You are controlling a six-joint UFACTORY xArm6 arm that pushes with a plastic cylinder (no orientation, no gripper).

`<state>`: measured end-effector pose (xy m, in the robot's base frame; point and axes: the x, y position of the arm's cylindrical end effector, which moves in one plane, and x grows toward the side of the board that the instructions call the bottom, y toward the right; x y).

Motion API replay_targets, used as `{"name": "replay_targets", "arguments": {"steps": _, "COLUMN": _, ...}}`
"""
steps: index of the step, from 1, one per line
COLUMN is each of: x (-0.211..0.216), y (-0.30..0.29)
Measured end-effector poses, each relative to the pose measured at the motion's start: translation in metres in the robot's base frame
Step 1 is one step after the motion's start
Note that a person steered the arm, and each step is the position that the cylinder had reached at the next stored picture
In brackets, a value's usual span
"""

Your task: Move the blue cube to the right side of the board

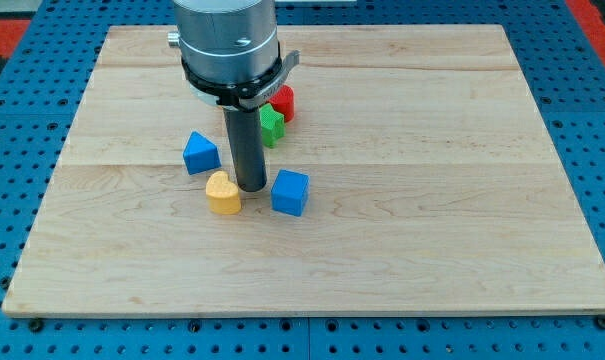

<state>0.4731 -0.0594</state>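
The blue cube (290,192) sits on the wooden board (432,200), a little left of the middle. My tip (250,187) rests on the board just to the left of the cube, between it and a yellow heart-shaped block (222,193). The tip stands close to both; I cannot tell if it touches either. A second blue block (200,154), wedge-like, lies up and to the left of the tip.
A green block (272,125) and a red block (283,102) lie just to the right of the rod's upper part, partly hidden by the arm's grey housing (227,45). The board lies on a blue pegboard table (12,200).
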Motion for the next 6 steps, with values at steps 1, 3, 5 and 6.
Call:
{"name": "replay_targets", "arguments": {"steps": 1, "x": 0.003, "y": 0.001}}
{"name": "replay_targets", "arguments": {"steps": 3, "x": 0.020, "y": 0.049}}
{"name": "replay_targets", "arguments": {"steps": 5, "x": -0.005, "y": 0.111}}
{"name": "replay_targets", "arguments": {"steps": 6, "x": -0.018, "y": 0.111}}
